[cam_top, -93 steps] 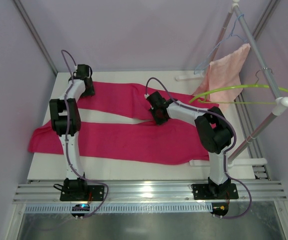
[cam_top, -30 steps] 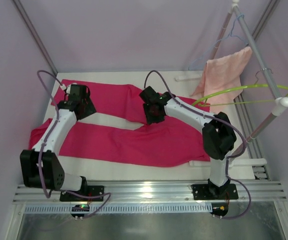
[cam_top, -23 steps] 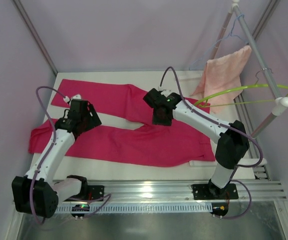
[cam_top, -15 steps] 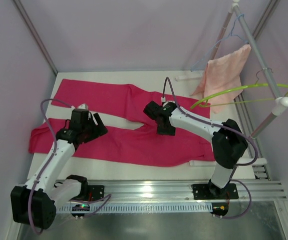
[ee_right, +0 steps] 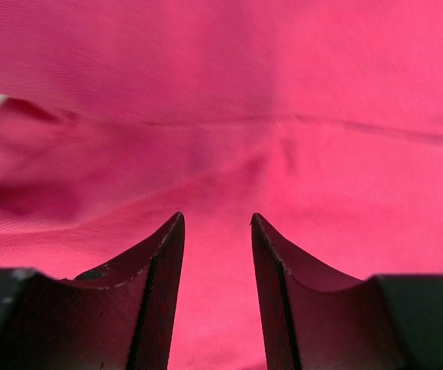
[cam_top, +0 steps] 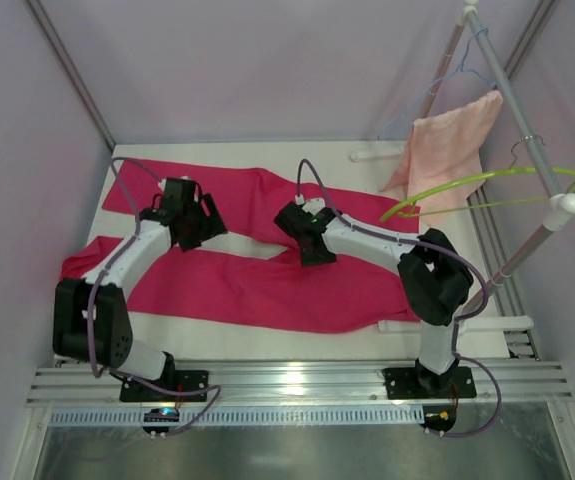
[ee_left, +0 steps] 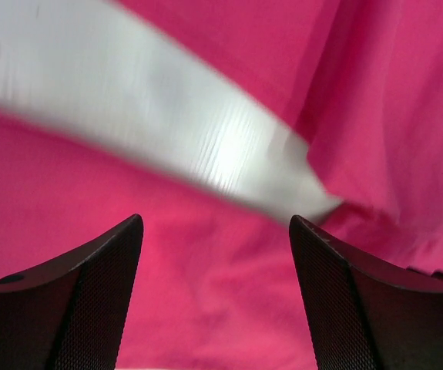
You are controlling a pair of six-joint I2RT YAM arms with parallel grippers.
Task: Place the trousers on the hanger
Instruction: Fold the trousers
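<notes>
Seen from above, the trousers lie flat on the table. Their long axis runs from 9 to 3 o'clock. The two legs point toward 9 with a bare strip of table between them, and the waist end lies toward 3.

The left pincer hangs over that strip, near the far leg. In its wrist view the left pincer is spread wide, with nothing between its jaws, only cloth and tabletop below.

The right pincer sits low over the fork where the legs join. In its own view the right pincer shows a narrower gap with no fold gathered in it, and the trousers fill the frame beyond the tips.

Farther off, at about 2 o'clock from the right pincer, the hanger hangs on a slanted rail, its near end reaching over the far corner of the waist end. A salmon towel is draped beyond it at 1 o'clock.

The right arm is plainly the nearer one to the hanger, so the waist end probably has to travel toward 2 o'clock while the left arm manages the legs.
</notes>
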